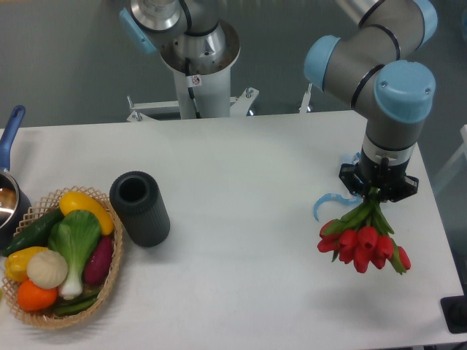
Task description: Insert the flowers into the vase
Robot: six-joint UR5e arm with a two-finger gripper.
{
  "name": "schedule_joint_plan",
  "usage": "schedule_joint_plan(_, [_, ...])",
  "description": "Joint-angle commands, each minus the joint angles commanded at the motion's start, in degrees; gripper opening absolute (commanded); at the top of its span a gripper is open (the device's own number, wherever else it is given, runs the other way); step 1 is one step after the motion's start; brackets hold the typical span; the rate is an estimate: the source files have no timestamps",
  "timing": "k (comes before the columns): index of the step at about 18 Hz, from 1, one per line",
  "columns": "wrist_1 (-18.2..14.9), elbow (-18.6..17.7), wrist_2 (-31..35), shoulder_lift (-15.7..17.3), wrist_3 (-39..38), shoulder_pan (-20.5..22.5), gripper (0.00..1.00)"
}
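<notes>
— How was the arm posed, seen from the fixed camera?

— It reached in from the upper right, its grey and blue joints folded over, the wrist pointing straight down above the right part of the white tabletop (pixel 248 168). The pincer (pixel 377 191) hung at its end, clenched on the green stems of the flowers (pixel 363 244).

— And the flowers themselves?

— The stems ran up into the pincer, while the red buds fanned out below and toward the camera, a shadow under them. A curly blue ribbon (pixel 326 202) showed just left of the stems. Whether the buds touched the tabletop, I could not tell.

— Where was the vase?

— The vase (pixel 139 208) stood well apart to the left, dark and ribbed, its round mouth facing up and toward the camera. Just beside it, at the left edge, sat a wicker basket (pixel 111 281) of vegetables, and a pot with a blue handle (pixel 10 131) was cut off by the frame.

— Room to move?

— Bare white surface lay between flowers and vase. The flowers were near the right edge, a black object (pixel 456 313) at the lower right corner.
</notes>
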Motion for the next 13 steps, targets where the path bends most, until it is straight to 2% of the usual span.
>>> schedule_joint_plan(6, [0.7,-0.26,-1.49,0.0,-0.17,0.09,0.0])
schedule_joint_plan(10, [5.79,0.0,-8.33,-0.26,-0.52,-0.09,0.0])
schedule_joint_plan(13, [6.24,-0.17,-14.92,0.44,-1.84,-0.61,0.0])
